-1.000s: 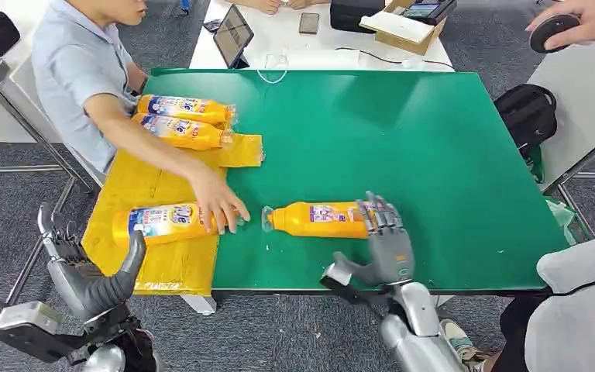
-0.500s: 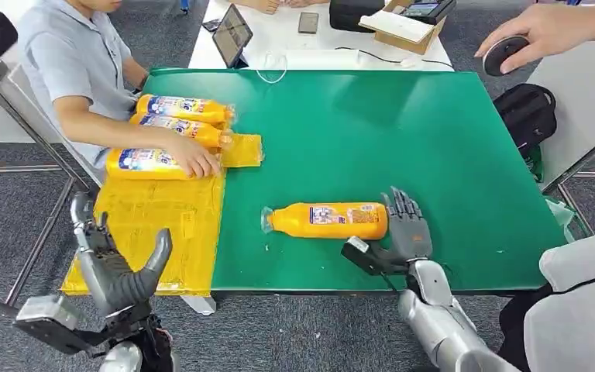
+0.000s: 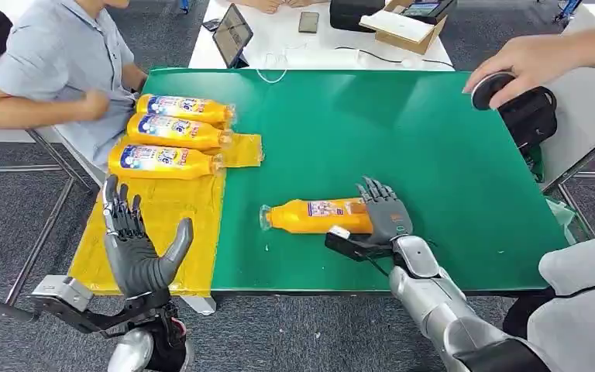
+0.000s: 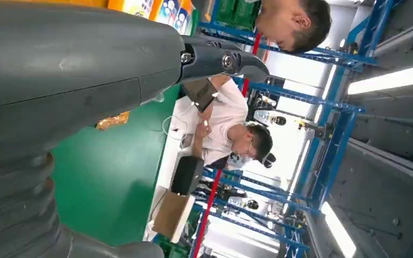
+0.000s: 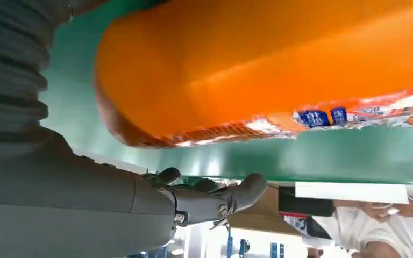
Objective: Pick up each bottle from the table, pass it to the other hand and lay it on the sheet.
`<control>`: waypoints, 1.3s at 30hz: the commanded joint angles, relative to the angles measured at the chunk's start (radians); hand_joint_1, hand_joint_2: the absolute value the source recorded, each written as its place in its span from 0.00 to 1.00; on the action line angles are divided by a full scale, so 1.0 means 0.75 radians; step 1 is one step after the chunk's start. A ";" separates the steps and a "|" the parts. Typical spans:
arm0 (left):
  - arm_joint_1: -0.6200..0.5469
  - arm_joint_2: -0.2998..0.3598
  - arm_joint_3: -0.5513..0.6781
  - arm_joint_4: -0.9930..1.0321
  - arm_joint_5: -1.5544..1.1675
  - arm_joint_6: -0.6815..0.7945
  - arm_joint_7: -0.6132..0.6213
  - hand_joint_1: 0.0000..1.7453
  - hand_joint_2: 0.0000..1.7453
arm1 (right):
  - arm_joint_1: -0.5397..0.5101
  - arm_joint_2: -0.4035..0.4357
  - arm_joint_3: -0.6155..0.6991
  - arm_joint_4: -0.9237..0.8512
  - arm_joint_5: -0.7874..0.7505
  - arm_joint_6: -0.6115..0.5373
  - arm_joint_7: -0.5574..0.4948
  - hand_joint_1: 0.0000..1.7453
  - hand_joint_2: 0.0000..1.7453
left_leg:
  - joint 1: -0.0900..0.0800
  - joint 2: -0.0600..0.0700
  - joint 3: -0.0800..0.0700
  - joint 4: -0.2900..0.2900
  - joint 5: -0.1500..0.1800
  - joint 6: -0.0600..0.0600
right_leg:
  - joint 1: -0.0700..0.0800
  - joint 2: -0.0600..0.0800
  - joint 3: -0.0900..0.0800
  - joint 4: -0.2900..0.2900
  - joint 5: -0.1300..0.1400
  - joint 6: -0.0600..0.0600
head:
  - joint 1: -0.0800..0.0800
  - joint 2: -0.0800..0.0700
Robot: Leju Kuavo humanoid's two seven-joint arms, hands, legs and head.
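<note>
Since a moment ago, the seated person's arm has pulled back off the sheet, and the robot's right hand (image 3: 386, 218) has slid in against the base end of the orange plastic bottle with the blue and white label (image 3: 318, 217), which lies on its side on the green table top (image 3: 434, 139), cap pointing toward the yellow sheet (image 3: 163, 225). Its fingers drape over the bottle's end and the thumb sits on the near side, but the bottle rests on the table and the grip has not closed. The left hand (image 3: 135, 248) has risen over the sheet's near part, fingers spread, holding nothing. Three more orange bottles (image 3: 166, 133) lie side by side on the sheet's far end. At the table's far right corner another person's hand (image 3: 523, 62) holds a round black object (image 3: 486, 90).
</note>
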 commanded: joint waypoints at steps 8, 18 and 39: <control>-0.055 0.046 -0.092 0.075 0.195 -0.169 0.154 0.00 1.00 | -0.066 0.043 0.114 0.190 0.016 0.117 0.064 0.00 1.00 | 0.002 0.000 0.004 0.001 -0.001 -0.004 | 0.003 -0.002 0.005 0.000 -0.001 -0.005 | 0.000 0.000; -0.081 0.050 -0.074 0.147 0.172 -0.200 0.187 0.00 1.00 | -0.066 0.010 0.112 0.222 -0.023 0.540 0.249 0.00 1.00 | 0.004 0.003 0.014 -0.002 0.001 -0.004 | 0.004 -0.001 0.012 -0.005 0.002 -0.005 | 0.000 0.000; -0.101 0.050 -0.074 0.157 0.153 -0.193 0.182 0.00 1.00 | -0.028 0.019 0.080 0.226 -0.068 0.525 0.181 1.00 1.00 | 0.003 0.000 0.022 -0.003 -0.001 -0.001 | 0.003 -0.003 0.020 -0.006 0.000 -0.004 | 0.000 0.000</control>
